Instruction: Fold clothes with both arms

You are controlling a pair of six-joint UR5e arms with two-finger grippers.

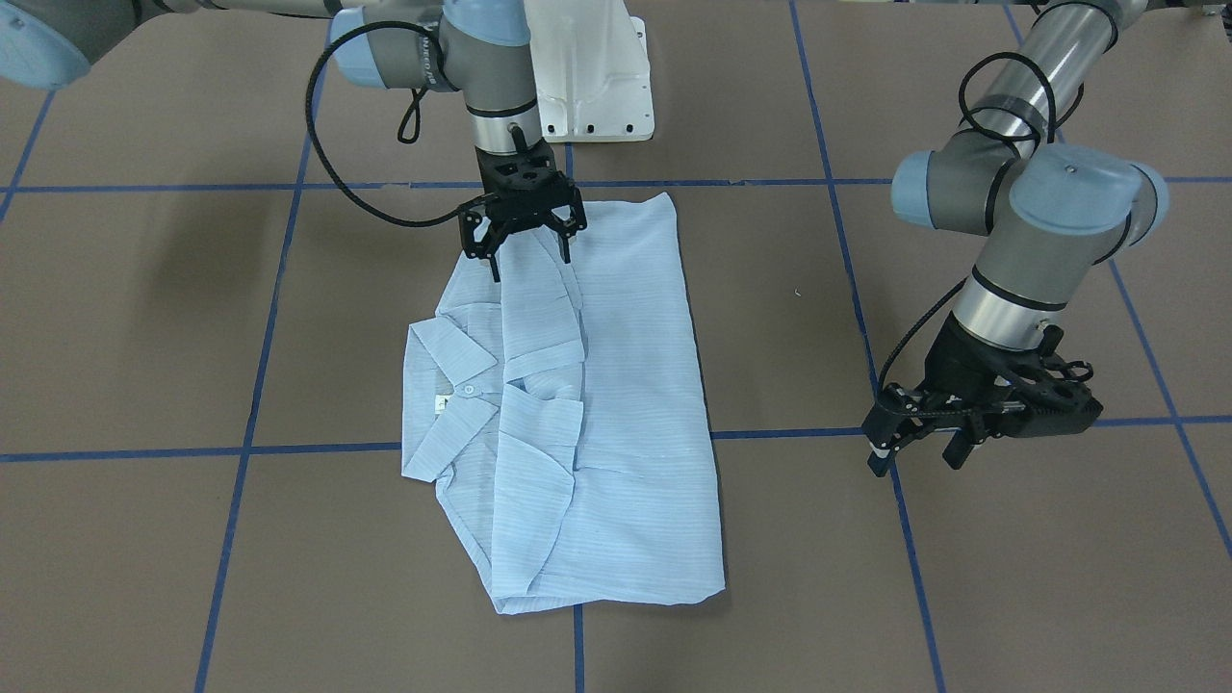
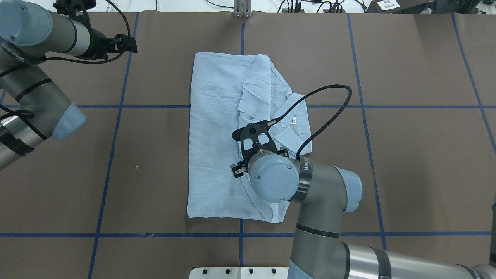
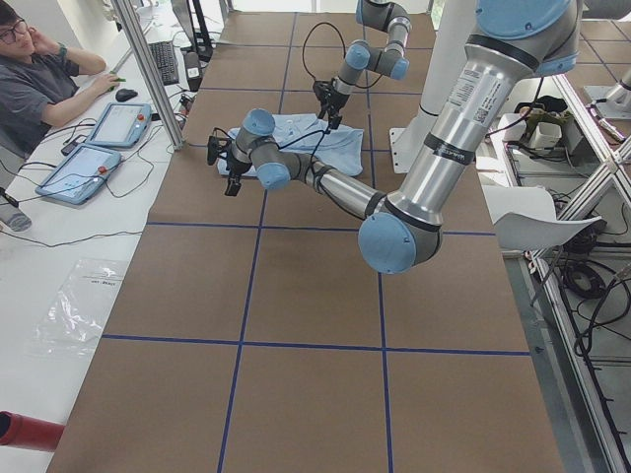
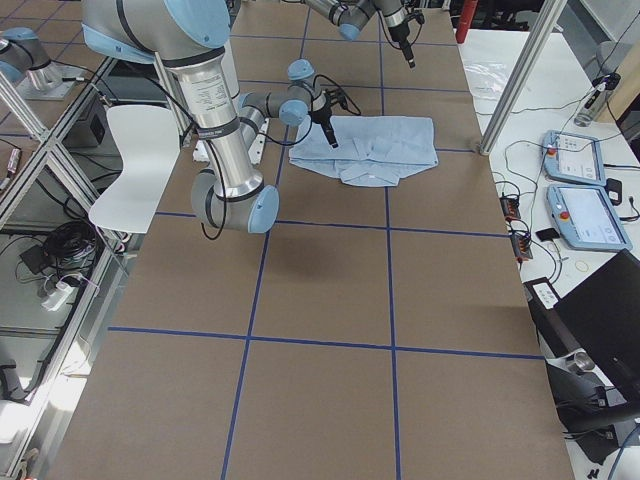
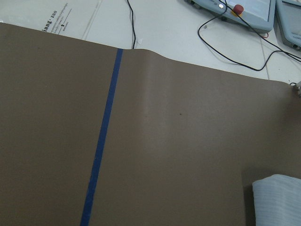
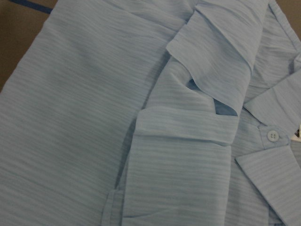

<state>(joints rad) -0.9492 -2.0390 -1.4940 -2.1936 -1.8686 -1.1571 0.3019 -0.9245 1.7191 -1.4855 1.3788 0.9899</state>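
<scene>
The pale-blue striped shirt [image 1: 616, 404] lies on the brown table, folded into a long rectangle with both sleeves laid over the front. Its collar [image 1: 448, 385] with the white tag points to this view's left. The shirt also shows in the overhead view [image 2: 215, 135] and fills the right wrist view [image 6: 94, 117]. My right gripper [image 1: 527, 255] is open and points down just over the shirt's end nearest the robot, beside a folded sleeve. My left gripper [image 1: 917, 457] is open and empty, low over bare table off to the shirt's side. The left wrist view shows only a shirt corner [image 5: 280, 200].
The white pedestal base [image 1: 587, 77] stands at the table's robot side. Blue tape lines [image 1: 260, 366] cross the brown table cover. An operator [image 3: 39, 79] sits beyond the table's far edge with two teach pendants [image 3: 99, 138] and cables.
</scene>
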